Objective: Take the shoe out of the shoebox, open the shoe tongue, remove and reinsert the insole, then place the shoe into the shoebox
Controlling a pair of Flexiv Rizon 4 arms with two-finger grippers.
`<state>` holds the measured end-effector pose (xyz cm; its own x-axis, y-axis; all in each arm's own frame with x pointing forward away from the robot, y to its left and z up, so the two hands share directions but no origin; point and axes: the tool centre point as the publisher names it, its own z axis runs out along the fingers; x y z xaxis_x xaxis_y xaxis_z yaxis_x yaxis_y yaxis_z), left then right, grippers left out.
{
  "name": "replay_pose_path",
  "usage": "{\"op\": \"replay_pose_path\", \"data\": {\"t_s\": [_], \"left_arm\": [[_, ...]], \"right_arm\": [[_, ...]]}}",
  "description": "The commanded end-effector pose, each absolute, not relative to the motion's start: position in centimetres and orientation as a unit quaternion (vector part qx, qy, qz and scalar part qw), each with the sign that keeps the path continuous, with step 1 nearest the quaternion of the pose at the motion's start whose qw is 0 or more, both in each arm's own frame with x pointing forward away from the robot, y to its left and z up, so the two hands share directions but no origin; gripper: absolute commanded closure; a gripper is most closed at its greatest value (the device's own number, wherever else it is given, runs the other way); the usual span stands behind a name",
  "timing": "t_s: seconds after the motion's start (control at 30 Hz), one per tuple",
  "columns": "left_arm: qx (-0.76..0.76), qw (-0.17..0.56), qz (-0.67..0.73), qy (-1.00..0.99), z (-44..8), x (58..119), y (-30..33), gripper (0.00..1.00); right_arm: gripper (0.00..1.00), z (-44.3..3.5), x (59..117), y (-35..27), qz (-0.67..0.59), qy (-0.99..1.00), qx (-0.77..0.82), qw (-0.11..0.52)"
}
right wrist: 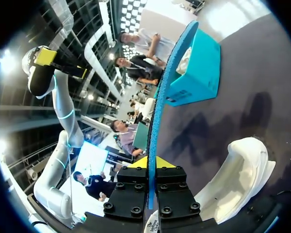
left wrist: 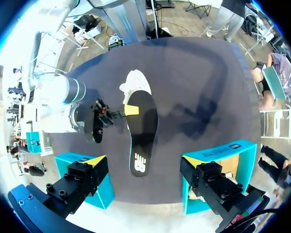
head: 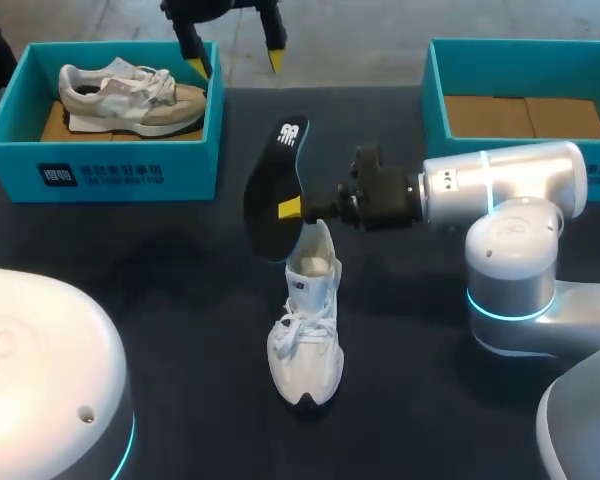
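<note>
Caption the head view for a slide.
Right gripper holds the black insole roughly flat just above the white shoe.

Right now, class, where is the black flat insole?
In the head view the black flat insole is mid-table, held up roughly flat by the right gripper, just over the heel end of the white sneaker.
</note>
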<state>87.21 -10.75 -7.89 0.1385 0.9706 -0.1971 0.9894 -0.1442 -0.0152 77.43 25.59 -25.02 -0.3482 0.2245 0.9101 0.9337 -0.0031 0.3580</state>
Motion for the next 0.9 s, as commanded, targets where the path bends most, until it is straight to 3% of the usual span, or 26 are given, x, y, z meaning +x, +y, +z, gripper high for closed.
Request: {"op": "replay_pose_path", "data": {"t_s": [0.03,0.33,0.9], "left_arm": [[0.758,0.055,-0.076,0.646,-8.3,87.3,-11.3,0.00],[0.764,0.055,-0.076,0.639,-8.4,87.5,-12.2,0.00],[0.741,0.150,-0.141,0.640,-7.4,86.2,-9.7,0.00]], "right_arm": [[1.00,-25.0,77.4,25.8,-0.534,-0.623,-0.465,0.331],[1.00,-25.0,77.4,25.8,-0.534,-0.623,-0.465,0.331],[1.00,-25.0,77.4,25.8,-0.534,-0.623,-0.465,0.331]]}}
